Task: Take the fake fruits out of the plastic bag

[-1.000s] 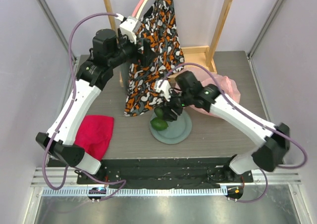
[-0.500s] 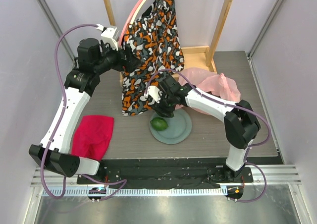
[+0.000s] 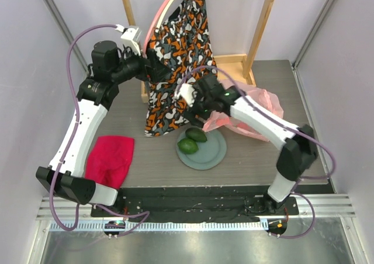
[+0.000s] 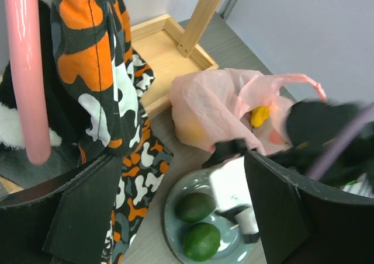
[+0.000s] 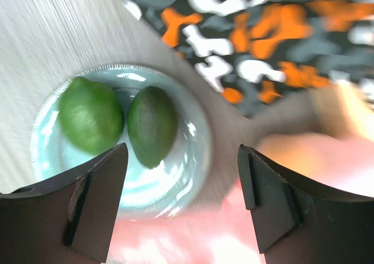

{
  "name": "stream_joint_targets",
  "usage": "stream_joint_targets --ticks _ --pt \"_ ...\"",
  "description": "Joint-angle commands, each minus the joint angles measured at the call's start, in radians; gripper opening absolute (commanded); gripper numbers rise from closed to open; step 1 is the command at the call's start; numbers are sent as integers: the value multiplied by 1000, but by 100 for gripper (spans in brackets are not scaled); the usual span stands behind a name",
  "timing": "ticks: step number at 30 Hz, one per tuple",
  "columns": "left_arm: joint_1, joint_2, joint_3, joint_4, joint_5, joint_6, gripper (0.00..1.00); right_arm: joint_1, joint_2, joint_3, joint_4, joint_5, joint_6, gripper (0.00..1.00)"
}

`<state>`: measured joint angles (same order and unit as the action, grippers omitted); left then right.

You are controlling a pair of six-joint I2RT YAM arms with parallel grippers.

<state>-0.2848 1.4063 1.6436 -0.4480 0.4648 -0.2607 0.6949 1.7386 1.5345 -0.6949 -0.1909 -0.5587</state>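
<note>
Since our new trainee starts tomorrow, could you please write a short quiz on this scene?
1. How many green fruits lie on the plate?
2. True or false: the right end effector grips a fruit.
3. The yellow fruit sits: A on the plate, B inside the plastic bag, C in the right end effector.
Key: 1 two; 2 false; 3 B.

Right wrist view motion-smeared: plastic bag (image 5: 193, 235) reads only as a pink blur, garment (image 5: 263, 18) print soft-edged. Left wrist view: one yellow fruit (image 4: 259, 115) peeks from the bag mouth, other contents veiled by film. Plate (image 4: 169, 214) clipped by bottom edge.
</note>
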Motion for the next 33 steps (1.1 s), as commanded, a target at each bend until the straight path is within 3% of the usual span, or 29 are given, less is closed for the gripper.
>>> stream_joint_targets --ticks 1,8,12,14,17,25,26,28,29,32,33 --pt "-2 8 82 77 84 -25 89 -80 -305 47 -58 -91 85 82" --pt "-147 66 36 95 170 -26 87 -290 -555 -161 70 -52 255 82" --pt "-302 131 -79 78 117 -3 87 -304 -586 -250 77 33 299 75" --pt "-347 158 -109 103 84 -101 89 -317 -603 -316 87 44 309 70" --pt "-366 201 -172 169 101 -176 89 -321 -619 -378 97 74 335 66" --pt "-422 253 -205 126 -8 -60 86 -342 -581 -497 169 149 416 59" --pt "-425 272 -196 123 -11 -58 70 -342 -574 -513 175 171 410 59" --pt "-425 290 -177 115 10 -58 51 -345 -567 -563 195 223 395 58" --pt "-424 296 -160 115 26 -51 31 -347 -571 -579 195 241 391 58" --pt "-427 289 -153 86 37 -11 0 -347 -615 -631 149 205 385 53" --pt "-427 280 -171 69 31 -5 0 -345 -626 -646 114 159 379 49"
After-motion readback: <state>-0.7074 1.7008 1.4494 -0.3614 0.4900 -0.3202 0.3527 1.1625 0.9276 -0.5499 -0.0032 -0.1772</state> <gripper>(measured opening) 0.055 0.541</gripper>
